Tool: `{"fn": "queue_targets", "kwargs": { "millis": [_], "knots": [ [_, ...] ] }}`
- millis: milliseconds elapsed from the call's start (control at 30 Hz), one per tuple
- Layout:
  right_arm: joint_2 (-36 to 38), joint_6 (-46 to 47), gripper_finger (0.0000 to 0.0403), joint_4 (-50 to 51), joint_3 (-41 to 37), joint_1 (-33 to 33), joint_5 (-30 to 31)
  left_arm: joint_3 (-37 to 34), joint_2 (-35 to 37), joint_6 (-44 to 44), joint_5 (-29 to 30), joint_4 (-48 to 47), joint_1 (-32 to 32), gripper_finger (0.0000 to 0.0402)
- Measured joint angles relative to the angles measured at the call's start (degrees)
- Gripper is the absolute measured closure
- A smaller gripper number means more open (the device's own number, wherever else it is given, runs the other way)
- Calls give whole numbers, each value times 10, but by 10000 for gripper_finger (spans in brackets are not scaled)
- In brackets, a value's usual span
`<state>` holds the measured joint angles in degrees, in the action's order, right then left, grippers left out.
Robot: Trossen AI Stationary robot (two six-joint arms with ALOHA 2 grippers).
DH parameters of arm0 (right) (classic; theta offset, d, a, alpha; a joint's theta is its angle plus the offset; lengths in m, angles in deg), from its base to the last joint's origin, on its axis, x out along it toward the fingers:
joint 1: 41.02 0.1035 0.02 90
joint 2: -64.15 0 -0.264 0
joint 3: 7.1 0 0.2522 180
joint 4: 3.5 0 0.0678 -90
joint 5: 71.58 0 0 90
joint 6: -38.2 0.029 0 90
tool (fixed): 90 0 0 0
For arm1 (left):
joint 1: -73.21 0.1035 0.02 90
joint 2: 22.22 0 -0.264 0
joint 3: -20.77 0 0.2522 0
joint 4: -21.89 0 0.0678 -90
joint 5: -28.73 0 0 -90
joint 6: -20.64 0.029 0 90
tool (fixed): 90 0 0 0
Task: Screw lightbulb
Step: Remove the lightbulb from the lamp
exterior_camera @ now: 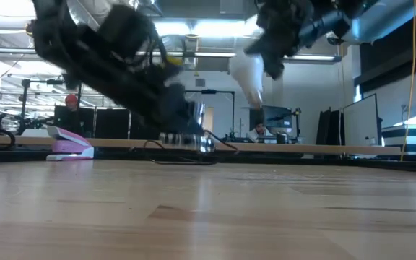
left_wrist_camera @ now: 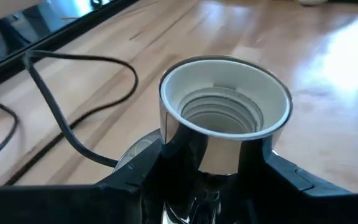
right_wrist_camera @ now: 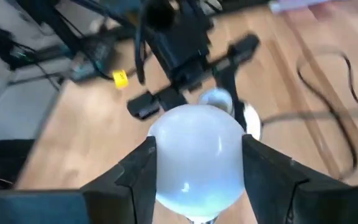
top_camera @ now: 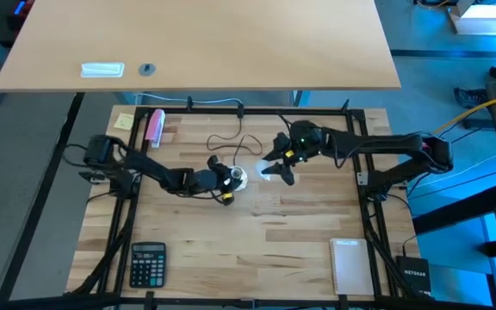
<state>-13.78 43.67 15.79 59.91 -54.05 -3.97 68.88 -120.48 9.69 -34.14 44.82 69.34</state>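
High view first, working across the pale butcher-block table [top_camera: 257,250]: at the left rear, a pink-and-white object [top_camera: 154,126] beside a yellow note [top_camera: 125,120], and a dark calculator [top_camera: 147,263] at the near left edge. The left arm reaches in low and stretched toward the middle, and the left gripper [top_camera: 227,179] is around the round silver socket [left_wrist_camera: 225,121]. What a shiny chrome shell that is, with a white ribbed throat facing up and a thin black cord [left_wrist_camera: 73,118] looping off behind it!

Just to the right, the right arm comes in bent at the elbow, wrist tipped down. The right gripper [top_camera: 274,170] has the lightbulb [right_wrist_camera: 196,158] pinched between its two dark fingers [right_wrist_camera: 135,171], jaws spread around the glass. The bulb is smooth, frosted white, globe-shaped, and in the low view it hangs in the air, above and just beside the socket, not touching it. A white notepad [top_camera: 349,264] lies at the near right.
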Motion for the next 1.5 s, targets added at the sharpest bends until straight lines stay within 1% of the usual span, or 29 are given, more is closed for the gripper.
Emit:
{"fn": "queue_targets", "kwargs": {
  "millis": [167, 300, 400, 533, 567, 633, 700, 767, 833, 900, 967, 1067, 1100, 1200, 1233, 1300, 1500],
  "knots": [
    [0, 16, 207, 1, -42, 3, 40, 2, -77, 30, 3, 69, 25, 233],
    [0, 17, 210, 11, -56, 3, 50, 5, -107, 39, 3, 95, 38, 231],
    [0, 17, 209, 11, -57, 3, 61, 6, -108, 11, 2, 86, 45, 211],
    [0, 18, 209, 18, -57, 3, 88, 5, -102, 6, 3, 75, 48, 167],
    [0, 20, 209, 24, -57, 3, 101, 5, -93, 3, 3, 60, 48, 155],
    [0, 23, 210, 64, -52, 3, 127, 7, -63, -8, -1, -6, 46, 136],
    [0, 35, 210, 128, -43, 3, 161, 11, -17, -13, -8, -103, 41, 123],
    [0, 55, 209, 201, -30, 3, 206, 20, 42, -27, -30, -208, 36, 115],
    [0, 77, 208, 286, -11, 3, 239, 35, 102, -78, -57, -309, 31, 112],
    [-1, 73, 208, 344, 4, 2, 261, 38, 154, -115, -62, -368, 24, 111],
    [-2, 57, 207, 365, 5, 2, 280, 31, 185, -119, -46, -378, 18, 111],
    [-13, 19, 207, 363, -4, 1, 290, 30, 206, -90, -39, -380, 17, 110],
    [-19, -1, 207, 367, -11, -2, 286, 30, 212, -82, -38, -381, 17, 110],
    [-43, -42, 206, 374, -25, -1, 241, 30, 219, -85, -38, -388, 15, 110],
    [-50, -49, 206, 375, -28, -1, 236, 30, 220, -87, -38, -388, 13, 110],
    [-66, -56, 206, 371, -32, -1, 235, 30, 220, -86, -38, -389, 8, 110],
    [-99, -57, 205, 311, -39, -1, 234, 30, 220, -93, -38, -391, 0, 110]
  ]
}}
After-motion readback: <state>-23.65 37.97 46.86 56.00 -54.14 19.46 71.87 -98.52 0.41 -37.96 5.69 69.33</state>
